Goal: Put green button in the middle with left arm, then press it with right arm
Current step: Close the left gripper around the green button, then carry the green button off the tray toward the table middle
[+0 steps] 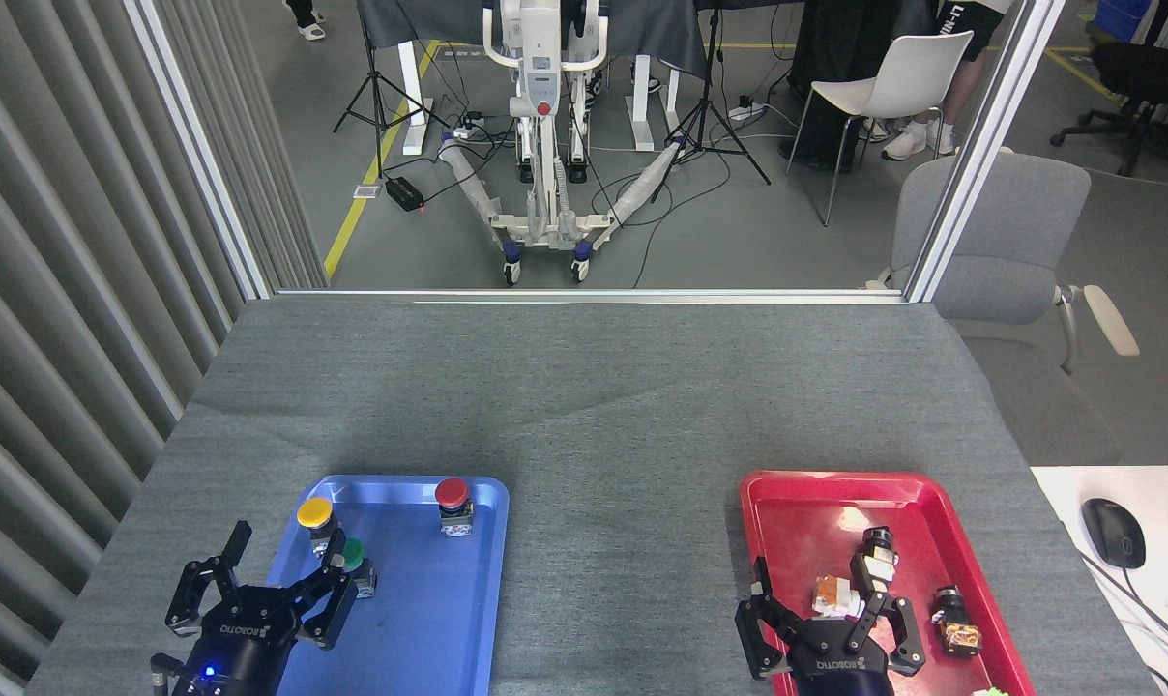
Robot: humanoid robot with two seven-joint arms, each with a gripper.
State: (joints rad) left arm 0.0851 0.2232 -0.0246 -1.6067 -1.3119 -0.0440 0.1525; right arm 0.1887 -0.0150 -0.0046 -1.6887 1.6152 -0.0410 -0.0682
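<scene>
Here's the worktop (584, 406), grey felt cloth across the table, its middle bare. On it sit two trays: a blue tray (449, 638) at 7 o'clock and a red tray (797, 512) at 5 o'clock.

The left arm comes up from the bottom edge, its end effector (275, 599) over the near-left corner of the blue tray, fingers pointing away towards 12 o'clock and spread wide, gripping nothing. One finger sticks out over the cloth at 11 o'clock from the wrist, the other reaches in over the tray.

The right arm rises at the bottom too, its end effector (826, 619) low over the red tray, fingers splayed apart, closed on nothing.

Count the buttons in the blue tray: three. A red button (452, 493) at the far edge, a yellow button (314, 513) in the far-left corner, and the green button (354, 554) just this side of the yellow one.

The green button stands upright in the blue tray, at 1 o'clock from the left end effector, right beside the tip of its right-hand finger; whether they touch, I can't tell.

In the red tray lie several small parts (874, 561), around the right end effector's fingers.
</scene>
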